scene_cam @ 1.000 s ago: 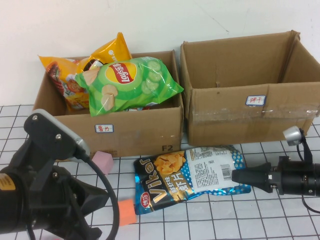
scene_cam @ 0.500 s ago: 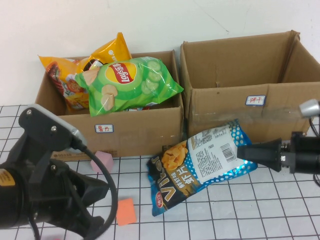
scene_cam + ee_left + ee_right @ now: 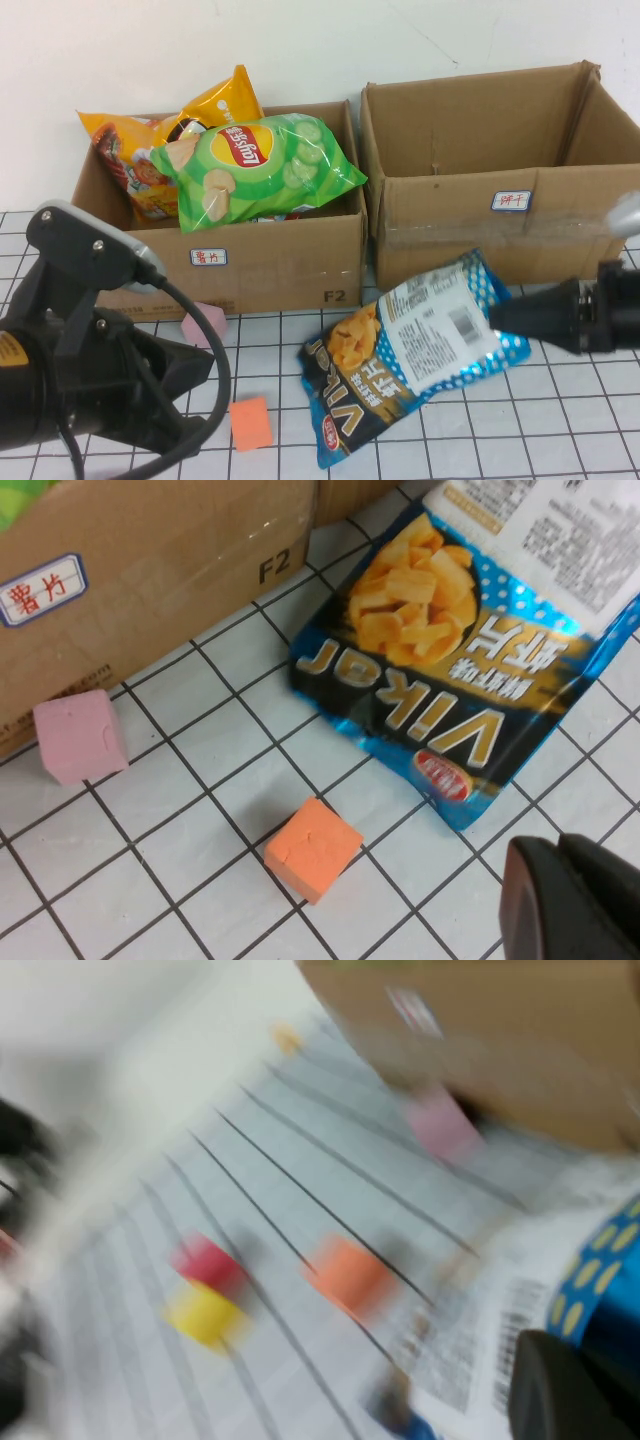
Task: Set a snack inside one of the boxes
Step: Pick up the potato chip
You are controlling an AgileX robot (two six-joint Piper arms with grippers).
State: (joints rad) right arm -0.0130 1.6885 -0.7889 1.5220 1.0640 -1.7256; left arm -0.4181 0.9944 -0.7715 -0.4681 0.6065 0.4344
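Vikar snack bag (image 3: pixel 408 352), glossy blue-and-black foil with a white printed back panel, hangs tilted in front of the two boxes, its upper right edge pinched by the right gripper (image 3: pixel 497 315), lower corner down near the gridded table (image 3: pixel 560 420). Not in any box.

Left to right: left gripper (image 3: pixel 575 900), bulky black plastic, sits low over the near-left of the table; only its dark tip shows in the left wrist view, can't tell if its jaws are parted or closed. Just beside it, an orange foam cube (image 3: pixel 250 422), soft matte, rounded edges. Behind that, a pink foam cube (image 3: pixel 206 322) sits against the front of the left cardboard box (image 3: pixel 280 270). That box is corrugated brown, labelled on the front, stuffed with a shiny green Lay's bag (image 3: pixel 260 165) lying over an orange chip bag (image 3: pixel 165 140). The snack bag comes next, crinkled, with the chips picture facing the camera. The right cardboard box (image 3: pixel 480 235) has open flaps, a white label and clear tape across the front. Right gripper is at the far right, slim black fingers clamped on the bag's edge.
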